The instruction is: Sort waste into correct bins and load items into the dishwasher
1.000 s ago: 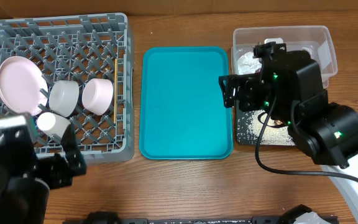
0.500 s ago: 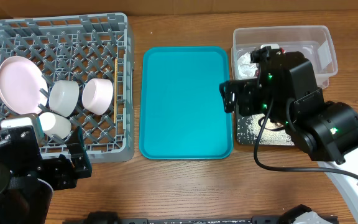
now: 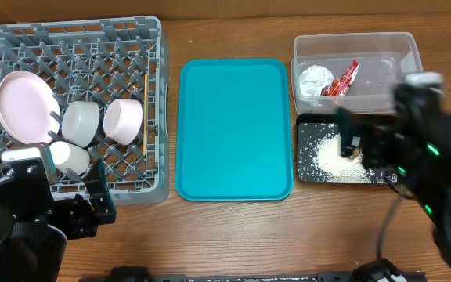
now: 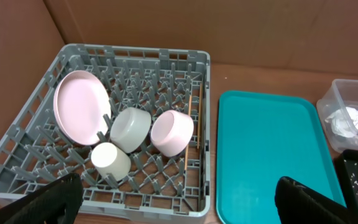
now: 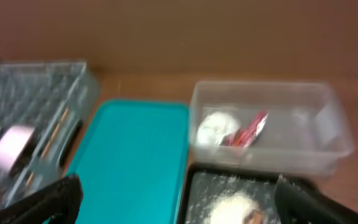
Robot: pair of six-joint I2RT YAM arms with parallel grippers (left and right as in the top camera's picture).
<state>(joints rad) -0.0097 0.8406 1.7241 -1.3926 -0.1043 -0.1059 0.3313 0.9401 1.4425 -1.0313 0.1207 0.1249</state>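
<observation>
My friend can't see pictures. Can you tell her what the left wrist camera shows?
A grey dish rack holds a pink plate, two pale bowls and a white cup. A teal tray lies to its right, and the left gripper hangs open at the bottom edge.

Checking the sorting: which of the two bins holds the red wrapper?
The clear plastic tub, holding the red wrapper and foil wad; the black tray holds rice.

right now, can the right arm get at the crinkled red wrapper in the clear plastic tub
Probably yes: the clear tub has no lid, nothing covers the red wrapper, and the right arm hangs close by.
</observation>
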